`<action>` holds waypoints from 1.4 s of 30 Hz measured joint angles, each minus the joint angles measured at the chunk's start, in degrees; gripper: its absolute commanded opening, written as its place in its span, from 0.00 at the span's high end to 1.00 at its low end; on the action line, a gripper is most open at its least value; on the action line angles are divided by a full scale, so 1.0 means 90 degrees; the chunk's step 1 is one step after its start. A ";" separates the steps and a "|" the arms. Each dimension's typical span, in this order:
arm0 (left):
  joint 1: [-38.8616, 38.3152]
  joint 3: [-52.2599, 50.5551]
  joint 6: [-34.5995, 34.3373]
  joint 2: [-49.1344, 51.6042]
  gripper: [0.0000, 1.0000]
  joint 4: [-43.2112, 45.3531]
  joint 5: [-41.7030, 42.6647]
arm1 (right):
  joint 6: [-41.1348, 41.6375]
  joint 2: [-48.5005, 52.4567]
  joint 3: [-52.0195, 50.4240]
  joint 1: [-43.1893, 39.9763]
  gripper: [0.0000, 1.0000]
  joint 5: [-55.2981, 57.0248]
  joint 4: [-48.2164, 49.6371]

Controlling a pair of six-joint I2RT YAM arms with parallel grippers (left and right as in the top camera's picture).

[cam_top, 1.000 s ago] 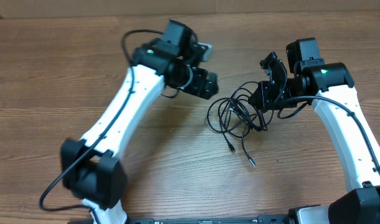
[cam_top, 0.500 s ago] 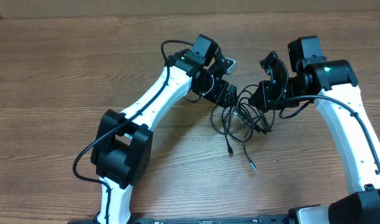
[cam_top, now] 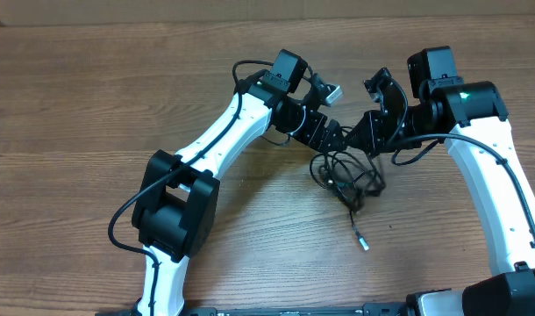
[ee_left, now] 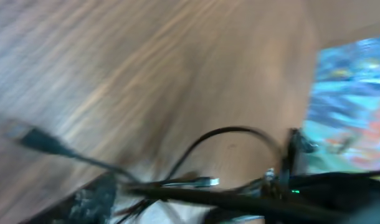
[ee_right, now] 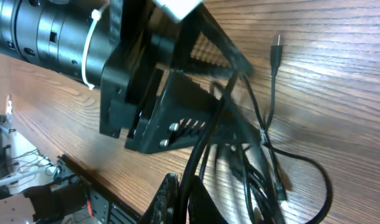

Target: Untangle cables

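Observation:
The cables are thin black cords tangled in loose loops hanging above the wooden table between my two grippers, with one plug end trailing toward the front. My right gripper is at the tangle's upper right. In the right wrist view its fingers are shut on a cable strand that runs up into the tangle. My left gripper is at the tangle's upper left, close to the right gripper. The left wrist view is blurred: a cable loop and a plug show, but the jaws' state does not.
The left gripper's black body fills the upper left of the right wrist view, very close to the right fingers. A loose plug lies beyond it. Bare wooden table lies to the left. The table's near edge runs across the lower left.
My left arm has swung right from the table's middle to the tangle. The cable bundle has bunched up and shifted right, and its trailing plugs moved. The right arm has barely moved.

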 measured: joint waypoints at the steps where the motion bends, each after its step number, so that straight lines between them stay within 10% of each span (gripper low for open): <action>1: 0.0000 0.0000 0.0029 0.0000 0.87 0.0000 0.0138 | 0.0002 0.0000 0.0000 0.0000 0.96 -0.0024 -0.0002; 16: 0.0780 -0.0010 0.0170 -0.0085 0.96 -0.1163 0.0342 | 0.0852 0.0000 0.0002 0.0005 0.96 0.2846 -0.0274; 33: 0.3934 -0.0063 -0.0034 -0.3548 0.96 -0.1919 -0.1168 | 0.3189 0.0000 0.0345 -0.0083 0.96 0.6232 -0.0588; 42: 0.4218 -0.0063 -0.1384 -0.3682 0.96 -0.2455 -0.3910 | 0.3417 -0.0289 0.1528 -0.0083 0.96 0.7509 -0.0685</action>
